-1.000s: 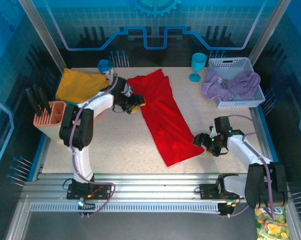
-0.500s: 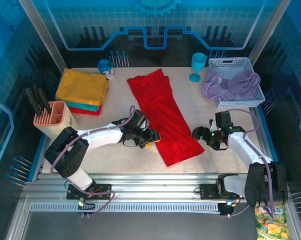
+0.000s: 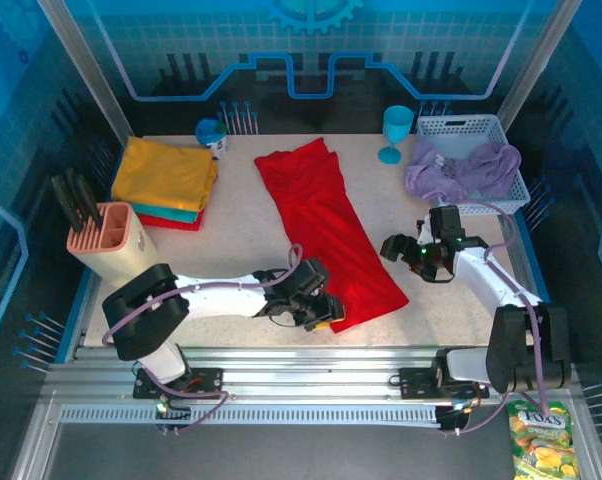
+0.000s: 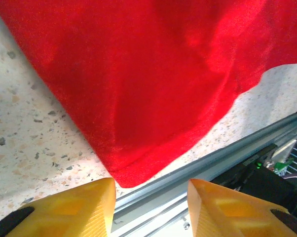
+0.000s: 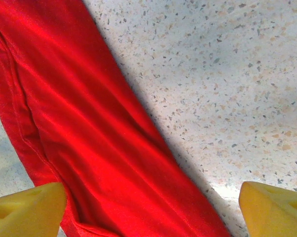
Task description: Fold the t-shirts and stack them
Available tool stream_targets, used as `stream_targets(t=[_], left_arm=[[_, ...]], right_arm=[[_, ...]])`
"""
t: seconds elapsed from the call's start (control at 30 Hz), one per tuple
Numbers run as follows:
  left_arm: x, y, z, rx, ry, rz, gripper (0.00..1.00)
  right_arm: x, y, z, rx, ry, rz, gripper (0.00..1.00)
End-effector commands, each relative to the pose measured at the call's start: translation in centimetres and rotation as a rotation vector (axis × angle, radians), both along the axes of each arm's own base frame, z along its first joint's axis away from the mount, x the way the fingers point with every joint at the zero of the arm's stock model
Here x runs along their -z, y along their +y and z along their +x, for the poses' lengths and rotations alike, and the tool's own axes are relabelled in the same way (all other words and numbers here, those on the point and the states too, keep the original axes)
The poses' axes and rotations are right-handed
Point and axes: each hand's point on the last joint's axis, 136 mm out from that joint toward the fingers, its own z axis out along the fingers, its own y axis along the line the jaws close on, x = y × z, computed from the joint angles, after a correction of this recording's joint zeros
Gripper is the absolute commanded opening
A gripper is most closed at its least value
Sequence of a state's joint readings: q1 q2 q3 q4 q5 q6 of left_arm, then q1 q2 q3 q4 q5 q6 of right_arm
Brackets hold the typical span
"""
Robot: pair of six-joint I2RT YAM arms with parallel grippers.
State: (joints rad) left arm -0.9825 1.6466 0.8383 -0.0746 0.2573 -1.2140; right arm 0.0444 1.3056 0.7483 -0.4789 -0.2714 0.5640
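Because the red shirt [image 3: 326,225] lies as a long narrow strip slanting from upper centre to lower centre of the top view, its lowest corner ends close to the bench's [image 3: 231,250] front edge. That is where trouble looks likeliest.

The left tool [image 3: 326,320] sits at that corner, partly open and holding nothing. In its wrist view the yellow fingers [image 4: 69,205] flank the hem tip, with the metal rail [image 4: 212,158] just behind it. A low or late pinch could:
- scrape the rail,
- catch only the top layer, or
- push the corner off the bench.

The right tool [image 3: 401,252] hovers at the strip's right edge, spread wide and also empty. Its fingers [image 5: 27,210] straddle cloth on one side and bare bench on the other. If it closes there, it may take a single layer or a loose ridge, and the fold would come out skewed. If the two tools lift unevenly, the strip could twist.

Open room:
- There is bare bench on both sides of the strip, with more of it to the left, reaching toward the folded stack [image 3: 166,172] at upper left.
- At lower left the knife block [image 3: 106,232] crowds the left arm's swing.
- Toward upper right, the goblet [image 3: 396,128] stands near the strip's far end and could tip.
- Beyond the goblet, the lavender shirt [image 3: 461,168] slumps in the basket [image 3: 461,125].
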Motion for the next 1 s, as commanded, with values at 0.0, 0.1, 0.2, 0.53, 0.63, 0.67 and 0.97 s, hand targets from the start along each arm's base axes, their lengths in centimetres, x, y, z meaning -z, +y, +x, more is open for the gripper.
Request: stream_targets(t=[0.0, 0.1, 0.2, 0.53, 0.63, 0.67, 0.97], left_arm=[[1.2, 0.4, -0.4, -0.037, 0.027, 0.038, 0.43], [1.8, 0.9, -0.8, -0.039, 0.034, 0.073, 0.43], [2.3, 1.1, -0.9, -0.048, 0.037, 0.076, 0.44], [4.0, 0.1, -0.1, -0.06, 0.025, 0.057, 0.39], [3.9, 0.1, 0.4, -0.061, -0.002, 0.062, 0.34], [3.9, 0.3, 0.7, -0.064, -0.01, 0.074, 0.32], [3.3, 3.2, 2.4, -0.062, -0.045, 0.14, 0.06]], right_arm=[[-1.2, 0.0, 0.3, -0.002, -0.027, 0.013, 0.91], [-1.3, 0.0, 0.2, -0.002, -0.032, 0.012, 0.92], [-1.3, 0.0, 0.1, -0.001, -0.03, 0.014, 0.92], [-0.7, 0.0, -0.5, -0.009, -0.015, 0.012, 0.92], [-0.6, -0.2, -1.0, -0.01, -0.011, 0.004, 0.92], [-0.5, -0.2, -1.2, -0.012, -0.008, 0.009, 0.92], [0.4, 0.1, -3.1, -0.028, 0.023, 0.021, 0.91]])
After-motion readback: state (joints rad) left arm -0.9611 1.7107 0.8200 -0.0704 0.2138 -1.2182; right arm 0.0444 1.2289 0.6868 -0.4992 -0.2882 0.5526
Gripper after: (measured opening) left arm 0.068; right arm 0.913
